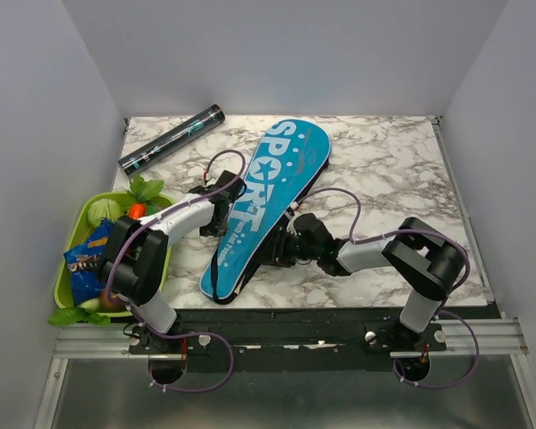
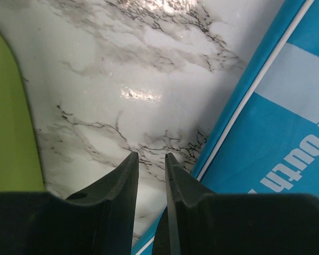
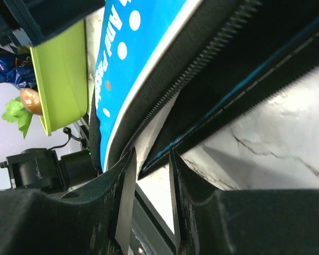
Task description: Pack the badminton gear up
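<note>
The long blue "SPORT" racket cover (image 1: pixel 266 201) lies slantwise on the marble table. The dark slim tube (image 1: pixel 171 138) lies at the back left. My left gripper (image 1: pixel 216 213) is at the cover's left edge; in the left wrist view it (image 2: pixel 150 158) hovers over bare marble, jaws a narrow gap apart and empty, with the cover (image 2: pixel 276 133) to its right. My right gripper (image 1: pixel 281 248) is at the cover's right edge; in the right wrist view it (image 3: pixel 150 159) is narrowly open, with the cover's unzipped black edge (image 3: pixel 212 69) just beyond its tips. Rackets and shuttlecocks are out of view.
A green basket (image 1: pixel 70 268) with vegetables and a blue snack packet (image 1: pixel 87 259) stands at the left front, close to the left arm. It also shows in the right wrist view (image 3: pixel 64 74). White walls close in the table on three sides.
</note>
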{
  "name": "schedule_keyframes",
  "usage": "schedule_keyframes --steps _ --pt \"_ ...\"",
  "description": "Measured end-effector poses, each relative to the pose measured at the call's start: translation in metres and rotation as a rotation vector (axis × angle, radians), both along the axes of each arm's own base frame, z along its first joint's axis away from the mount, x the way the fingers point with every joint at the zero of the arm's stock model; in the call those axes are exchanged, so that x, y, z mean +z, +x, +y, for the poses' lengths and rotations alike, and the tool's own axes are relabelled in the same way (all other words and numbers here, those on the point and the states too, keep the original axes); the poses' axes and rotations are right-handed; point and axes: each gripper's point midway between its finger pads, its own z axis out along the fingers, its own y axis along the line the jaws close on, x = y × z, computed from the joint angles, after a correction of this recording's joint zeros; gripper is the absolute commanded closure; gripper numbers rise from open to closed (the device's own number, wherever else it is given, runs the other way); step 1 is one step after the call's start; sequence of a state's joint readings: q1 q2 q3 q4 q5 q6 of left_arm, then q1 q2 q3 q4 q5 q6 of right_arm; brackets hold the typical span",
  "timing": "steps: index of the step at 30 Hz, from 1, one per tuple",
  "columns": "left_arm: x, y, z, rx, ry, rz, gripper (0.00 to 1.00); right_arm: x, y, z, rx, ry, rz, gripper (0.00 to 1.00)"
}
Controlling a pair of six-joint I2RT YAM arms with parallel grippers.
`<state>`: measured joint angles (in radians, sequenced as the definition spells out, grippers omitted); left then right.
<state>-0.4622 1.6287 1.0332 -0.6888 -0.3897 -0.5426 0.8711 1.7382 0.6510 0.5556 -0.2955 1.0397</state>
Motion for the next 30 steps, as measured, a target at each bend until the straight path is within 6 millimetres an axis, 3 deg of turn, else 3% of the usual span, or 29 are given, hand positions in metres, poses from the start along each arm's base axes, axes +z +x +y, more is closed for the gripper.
schedule_keyframes --steps 9,14,25,30 --pt "-0.023 -0.023 -0.008 -0.030 -0.060 0.097 0.72 -0.020 0.005 0.012 -0.014 -0.004 0.018 0.61" --pt "-0.026 -0.031 -0.015 -0.053 -0.099 0.112 0.75 -0.016 0.007 0.015 -0.018 0.025 0.002 0.61" --pt "-0.028 -0.057 -0.053 -0.178 -0.164 0.134 0.78 -0.020 -0.001 0.006 -0.024 0.056 -0.007 0.61" --pt "-0.029 -0.071 -0.078 -0.234 -0.216 0.143 0.79 -0.021 -0.013 -0.008 -0.037 0.083 0.001 0.62"
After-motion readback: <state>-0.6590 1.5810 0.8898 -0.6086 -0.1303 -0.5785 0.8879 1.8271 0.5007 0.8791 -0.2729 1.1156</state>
